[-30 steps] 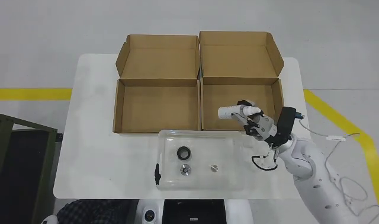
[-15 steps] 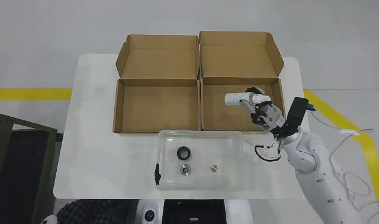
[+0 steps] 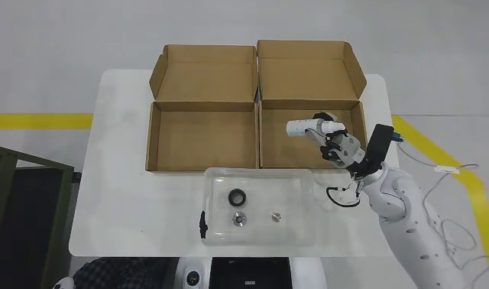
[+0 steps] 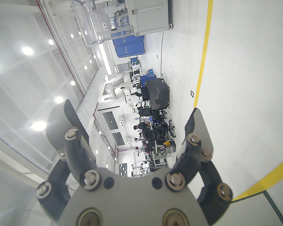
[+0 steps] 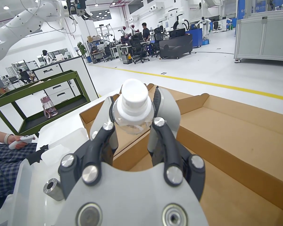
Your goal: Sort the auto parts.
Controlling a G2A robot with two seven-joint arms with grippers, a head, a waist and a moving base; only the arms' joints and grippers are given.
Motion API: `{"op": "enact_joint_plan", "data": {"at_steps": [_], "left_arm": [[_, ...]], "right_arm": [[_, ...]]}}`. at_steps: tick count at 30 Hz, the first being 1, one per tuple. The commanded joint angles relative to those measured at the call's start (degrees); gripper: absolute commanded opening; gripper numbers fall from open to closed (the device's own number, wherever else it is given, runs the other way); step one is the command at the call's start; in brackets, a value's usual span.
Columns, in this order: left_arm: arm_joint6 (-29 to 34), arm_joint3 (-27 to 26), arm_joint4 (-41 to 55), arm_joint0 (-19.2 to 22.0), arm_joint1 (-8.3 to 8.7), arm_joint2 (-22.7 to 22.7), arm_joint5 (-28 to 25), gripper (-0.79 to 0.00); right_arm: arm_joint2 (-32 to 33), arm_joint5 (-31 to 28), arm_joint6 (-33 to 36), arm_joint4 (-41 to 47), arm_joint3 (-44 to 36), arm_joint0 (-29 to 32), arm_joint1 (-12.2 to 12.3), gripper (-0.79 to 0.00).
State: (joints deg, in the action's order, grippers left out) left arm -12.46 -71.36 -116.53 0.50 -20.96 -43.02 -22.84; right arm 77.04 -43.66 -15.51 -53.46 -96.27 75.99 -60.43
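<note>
I count two boxes (image 3: 202,140) (image 3: 284,147), one clear tray (image 3: 294,205) and one table (image 3: 122,174). Of loose parts I count five: one white part (image 3: 302,126), one black ring (image 3: 238,198), two metal parts (image 3: 240,219) (image 3: 276,216) and one black clip (image 3: 202,225). My own grippers make two, the left gripper (image 4: 131,108) and the right gripper (image 5: 133,95).

Lower body of white-capped part (image 5: 134,90) hidden btwn fingers of right gripper (image 5: 133,105). Gripper housing covers pt of metal sleeve (image 5: 51,189). Black piece (image 3: 202,225) at clear tray (image 3: 294,191) rim: too small to ID.
</note>
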Motion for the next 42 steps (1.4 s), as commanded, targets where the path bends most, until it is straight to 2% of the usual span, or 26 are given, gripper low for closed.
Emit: {"op": "enact_joint_plan", "data": {"at_steps": [1,15,18,29,42], "left_arm": [[0.0,0.0,0.0,0.0,0.0,0.0,0.0,0.0],[0.0,0.0,0.0,0.0,0.0,0.0,0.0,0.0],[0.0,0.0,0.0,0.0,0.0,0.0,0.0,0.0],[0.0,0.0,0.0,0.0,0.0,0.0,0.0,0.0],[0.0,0.0,0.0,0.0,0.0,0.0,0.0,0.0]], "right_arm": [[0.0,0.0,0.0,0.0,0.0,0.0,0.0,-0.785],[-0.1,0.1,0.1,0.0,0.0,0.1,0.0,-0.785],[-1.4,-0.8,2.7,0.5,-0.2,-0.6,-0.2,-0.785],[-6.3,-3.7,12.0,-4.7,5.1,-8.9,-0.8,-0.785],[-11.0,-1.7,13.6,-11.3,13.6,-16.2,-1.9,-0.785]]}}
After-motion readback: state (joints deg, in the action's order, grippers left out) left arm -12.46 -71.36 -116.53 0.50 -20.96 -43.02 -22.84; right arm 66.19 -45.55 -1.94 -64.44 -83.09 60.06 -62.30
